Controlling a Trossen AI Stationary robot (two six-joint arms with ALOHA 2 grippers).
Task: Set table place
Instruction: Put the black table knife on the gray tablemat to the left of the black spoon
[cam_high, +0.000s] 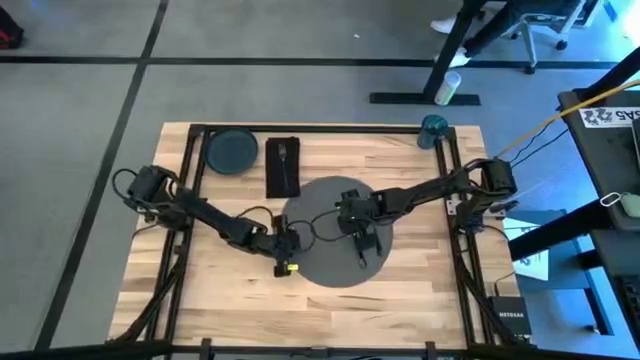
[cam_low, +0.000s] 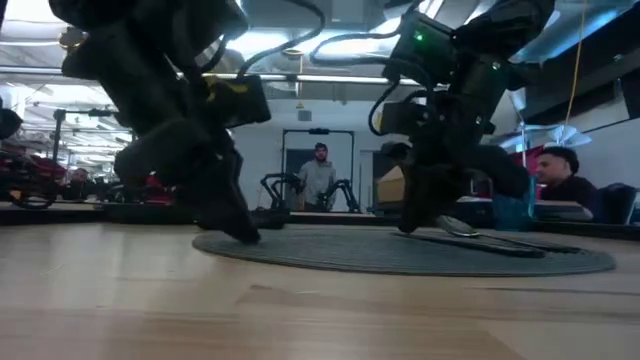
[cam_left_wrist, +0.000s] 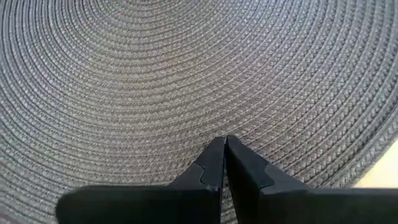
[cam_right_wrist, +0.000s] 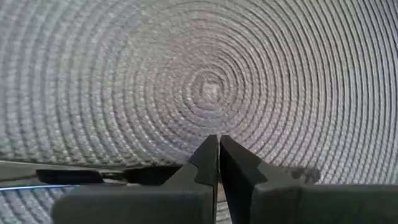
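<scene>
High view: both pincers pressed together on placemat (cam_high: 335, 235): left pincer (cam_high: 286, 246) at edge, right pincer (cam_high: 362, 243) mid-mat.

Both grippers (cam_high: 287, 243) (cam_high: 358, 240) crowd placemat (cam_high: 335, 272); spoon (cam_high: 364, 254) lies there; plate (cam_high: 232, 150), napkin (cam_high: 283, 165) line far bench (cam_high: 220, 290) edge; near bench bare

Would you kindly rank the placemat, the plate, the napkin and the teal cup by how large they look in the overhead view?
Largest to smallest:
1. Placemat
2. Plate
3. Napkin, though it and the plate look close in size
4. Teal cup
</scene>
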